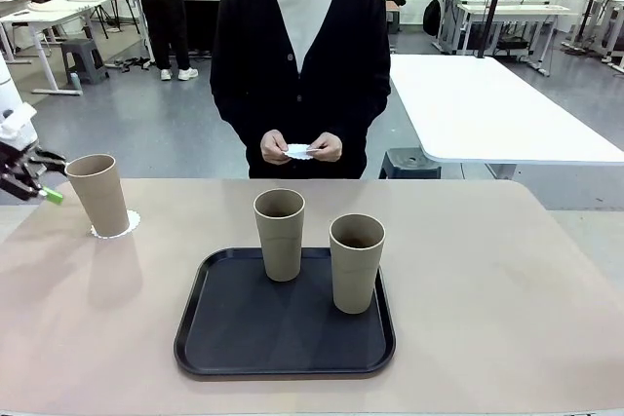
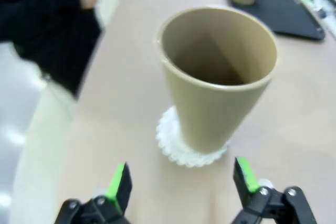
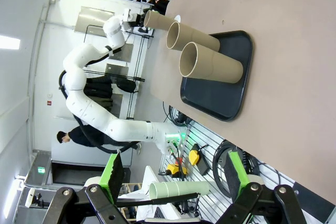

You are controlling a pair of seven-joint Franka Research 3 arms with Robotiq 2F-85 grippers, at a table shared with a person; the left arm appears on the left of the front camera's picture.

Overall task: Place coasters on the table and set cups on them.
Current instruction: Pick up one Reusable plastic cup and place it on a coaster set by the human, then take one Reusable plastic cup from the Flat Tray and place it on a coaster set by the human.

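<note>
Front and wrist views, one cup served. One cup [image 1: 99, 194] stands on a coaster [image 1: 132, 223] at the left end of the table [image 1: 507, 280]. In the left wrist view the scalloped coaster [image 2: 178, 148] rings the base of that cup [image 2: 218, 77]. The left gripper [image 1: 44, 187] hangs just beside it, jaws wide and empty, one finger to each side of the cup but short of it [image 2: 182, 179].

Two more cups [image 1: 280, 234] [image 1: 357, 262] stand near each other on the black tray [image 1: 195, 338]. The person at the far side holds a white coaster [image 1: 300, 151] in both hands, above the table edge. The right gripper [image 3: 175, 174] is well apart from the tray, jaws wide, holding nothing.

Hazards, as judged from this layout:
- The served cup is tall with a narrow base, so a sideways sweep of either left finger would likely tip it.
- The paper coaster is light, so a grazing pad could drag it out from under the cup.
- The tray cups stand close together, so jaws closing on one may knock its neighbour.
- An arm reaching in while the person lays a coaster risks contact with a hand.
</note>
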